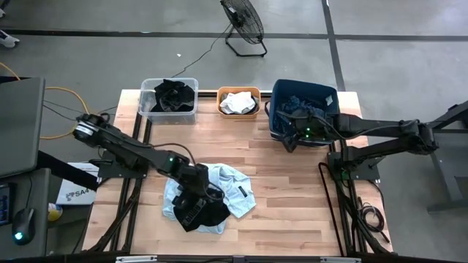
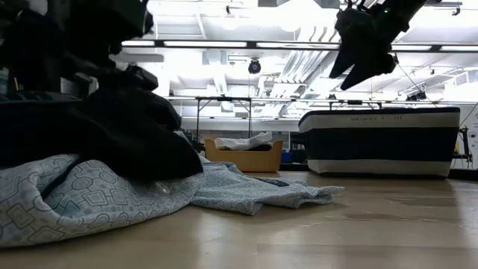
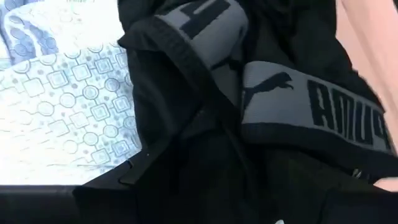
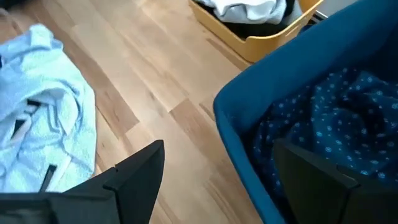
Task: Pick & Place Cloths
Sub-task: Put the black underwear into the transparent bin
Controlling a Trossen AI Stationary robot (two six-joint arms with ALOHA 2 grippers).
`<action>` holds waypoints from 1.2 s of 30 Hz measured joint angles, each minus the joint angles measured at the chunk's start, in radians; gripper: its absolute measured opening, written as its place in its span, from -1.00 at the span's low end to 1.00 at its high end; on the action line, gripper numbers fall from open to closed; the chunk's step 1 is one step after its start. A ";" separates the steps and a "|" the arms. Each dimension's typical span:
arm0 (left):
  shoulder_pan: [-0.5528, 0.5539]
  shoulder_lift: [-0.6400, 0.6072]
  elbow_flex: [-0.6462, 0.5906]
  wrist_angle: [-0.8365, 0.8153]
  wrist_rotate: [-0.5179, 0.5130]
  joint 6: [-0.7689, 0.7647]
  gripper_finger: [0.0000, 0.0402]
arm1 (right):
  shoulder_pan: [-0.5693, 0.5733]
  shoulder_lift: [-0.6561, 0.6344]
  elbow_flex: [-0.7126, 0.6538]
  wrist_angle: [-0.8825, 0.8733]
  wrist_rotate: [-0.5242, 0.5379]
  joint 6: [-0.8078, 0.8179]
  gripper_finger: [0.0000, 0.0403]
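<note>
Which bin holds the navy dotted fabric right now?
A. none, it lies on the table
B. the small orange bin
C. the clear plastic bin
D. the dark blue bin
D: the navy dotted fabric lies inside the dark blue fabric bin, under the right hand.

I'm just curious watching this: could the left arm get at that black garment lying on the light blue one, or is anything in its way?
Probably yes. The left gripper is already right over the black garment, which lies on top of the light blue cloth, with nothing covering it.
</note>
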 joint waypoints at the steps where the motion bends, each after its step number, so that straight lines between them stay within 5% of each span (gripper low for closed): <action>1: 0.000 0.014 0.001 0.009 0.003 -0.021 0.17 | 0.005 0.000 0.000 -0.003 -0.002 -0.006 0.44; 7: 0.000 0.074 0.002 0.008 -0.056 -0.086 0.07 | 0.042 -0.001 0.000 -0.013 -0.011 -0.016 0.44; 15: 0.000 0.054 0.040 0.007 -0.089 -0.182 -0.90 | 0.113 -0.001 0.000 -0.012 -0.011 -0.008 0.44; 20: -0.006 0.051 0.150 -0.107 -0.093 -0.240 -0.94 | 0.156 -0.001 0.000 -0.012 -0.010 0.019 0.44; 27: -0.029 0.051 0.411 -0.440 -0.240 -0.240 -0.96 | 0.206 -0.001 0.000 -0.011 -0.006 0.022 0.44; 30: -0.044 0.051 0.534 -0.605 -0.417 -0.245 -0.96 | 0.221 -0.001 0.000 -0.011 0.024 0.027 0.44; 36: -0.072 0.049 0.753 -0.952 -1.038 -0.450 -0.96 | 0.245 -0.001 0.000 -0.007 0.069 0.048 0.44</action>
